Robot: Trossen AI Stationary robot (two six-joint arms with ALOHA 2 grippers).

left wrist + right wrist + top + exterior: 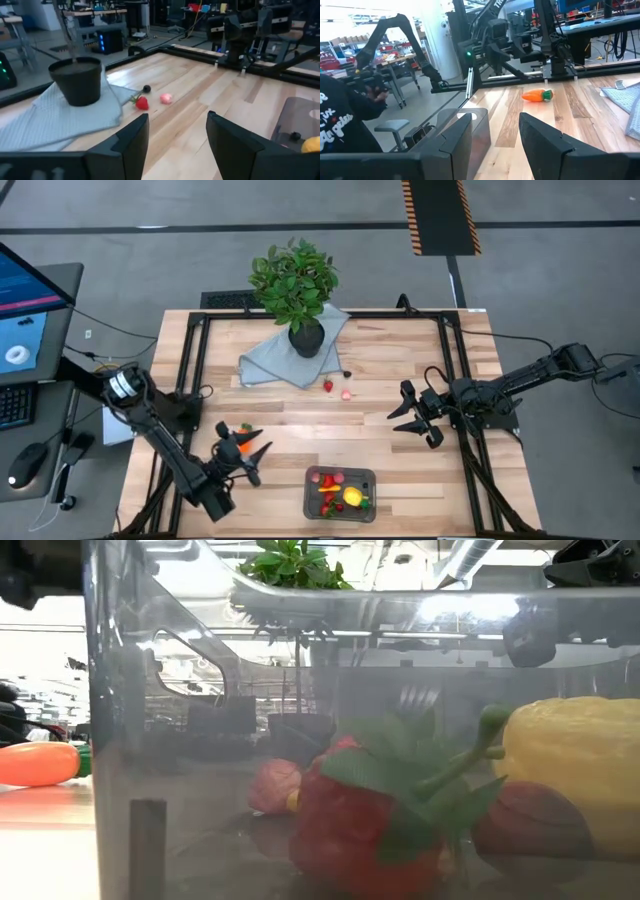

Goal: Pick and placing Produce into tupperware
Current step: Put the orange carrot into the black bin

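The clear tupperware stands near the table's front edge. It holds a red strawberry, a yellow lemon and a pink berry. An orange carrot lies on the wood left of the tub, beside my left gripper, which is open with nothing between its fingers. A strawberry, a pink berry and a dark berry lie mid-table. My right gripper hovers open over the right half of the table, with only bare wood showing in its gap.
A leafy plant in a black pot stands on a light blue-grey cloth at the far middle. A black frame borders the table. Bare wood lies between the loose berries and the tub. A person is beyond the table's front edge.
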